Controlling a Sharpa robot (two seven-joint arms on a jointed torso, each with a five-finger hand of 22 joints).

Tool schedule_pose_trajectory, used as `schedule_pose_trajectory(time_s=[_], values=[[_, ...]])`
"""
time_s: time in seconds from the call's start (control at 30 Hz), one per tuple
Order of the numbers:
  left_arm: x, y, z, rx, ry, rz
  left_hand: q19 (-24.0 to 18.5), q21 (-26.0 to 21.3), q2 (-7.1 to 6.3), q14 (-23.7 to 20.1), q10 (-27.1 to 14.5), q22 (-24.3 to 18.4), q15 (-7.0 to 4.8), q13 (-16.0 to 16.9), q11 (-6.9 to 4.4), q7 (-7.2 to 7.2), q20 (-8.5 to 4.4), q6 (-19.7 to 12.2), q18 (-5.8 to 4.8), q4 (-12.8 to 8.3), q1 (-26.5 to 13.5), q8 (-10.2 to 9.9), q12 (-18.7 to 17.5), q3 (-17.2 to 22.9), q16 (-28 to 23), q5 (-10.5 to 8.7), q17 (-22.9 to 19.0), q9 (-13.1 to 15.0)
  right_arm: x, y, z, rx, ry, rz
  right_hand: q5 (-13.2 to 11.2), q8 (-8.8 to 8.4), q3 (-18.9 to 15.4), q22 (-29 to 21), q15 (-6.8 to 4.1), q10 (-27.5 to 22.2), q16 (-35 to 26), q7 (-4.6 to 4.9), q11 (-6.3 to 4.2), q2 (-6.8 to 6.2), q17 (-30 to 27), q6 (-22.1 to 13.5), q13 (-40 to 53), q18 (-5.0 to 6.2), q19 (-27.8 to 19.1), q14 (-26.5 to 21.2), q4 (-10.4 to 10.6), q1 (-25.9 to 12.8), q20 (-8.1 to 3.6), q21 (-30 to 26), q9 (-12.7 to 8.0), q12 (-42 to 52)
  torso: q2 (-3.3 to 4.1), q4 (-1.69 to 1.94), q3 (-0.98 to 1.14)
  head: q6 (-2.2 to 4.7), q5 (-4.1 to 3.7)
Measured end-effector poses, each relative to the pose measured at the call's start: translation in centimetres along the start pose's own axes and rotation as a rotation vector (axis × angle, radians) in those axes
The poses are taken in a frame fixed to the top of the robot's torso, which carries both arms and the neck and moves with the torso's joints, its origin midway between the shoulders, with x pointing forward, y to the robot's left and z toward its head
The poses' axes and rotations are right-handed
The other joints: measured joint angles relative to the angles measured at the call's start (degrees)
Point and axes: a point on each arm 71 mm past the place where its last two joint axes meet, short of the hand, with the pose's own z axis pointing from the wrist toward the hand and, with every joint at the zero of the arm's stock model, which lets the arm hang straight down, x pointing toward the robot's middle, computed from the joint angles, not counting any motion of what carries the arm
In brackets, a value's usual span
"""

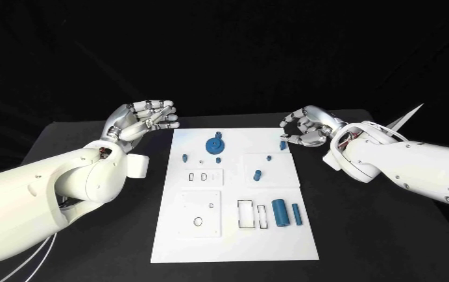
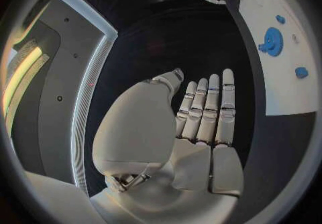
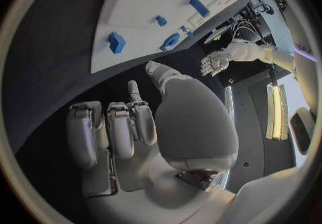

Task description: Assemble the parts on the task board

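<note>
The white task board (image 1: 234,230) lies in the middle of the black table. A blue gear (image 1: 215,146) stands near its far edge, with small blue pegs (image 1: 201,161) beside it. A short blue peg (image 1: 283,144) sits at the far right corner, closest to my right hand (image 1: 307,126). Near the right edge lie two blue cylinders (image 1: 279,212). My left hand (image 1: 145,118) hovers off the board's far left corner, its fingers (image 2: 208,106) straight and holding nothing. My right hand (image 3: 127,133) has its fingers partly bent, the thumb apart, and nothing in it.
Bare black table (image 1: 93,139) surrounds the board on both sides. The board has raised white squares with slots and holes (image 1: 201,212), and a rectangular outline (image 1: 245,214) beside a thin blue piece (image 1: 263,215). My white forearms (image 1: 56,191) lie along the left and right edges.
</note>
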Motion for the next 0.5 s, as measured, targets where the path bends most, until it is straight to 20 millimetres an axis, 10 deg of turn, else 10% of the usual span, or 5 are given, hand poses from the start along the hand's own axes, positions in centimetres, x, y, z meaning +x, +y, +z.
schedule_pose_trajectory(time_s=[0.5], values=[[-0.1, 0.0, 0.0, -0.001, -0.003, 0.001, 0.00, 0.00, 0.00, 0.00, 0.00, 0.00, 0.00, 0.00, 0.00, 0.00, 0.00, 0.00, 0.00, 0.00, 0.00, 0.00, 0.00, 0.00, 0.00, 0.00, 0.01, 0.00, 1.0, -1.9, -0.2, 0.042, 0.031, -0.013, -0.02, -0.05, -0.49, 0.00, 0.03, -0.52, 0.00, 0.66, 0.50, -0.91, 0.00, -1.92, 0.00, 0.00, -0.59, 0.01, -0.47, 0.91, 0.61, -0.49, -0.23, -1.11, 0.01, 0.10, -0.15, -0.37, -0.20]])
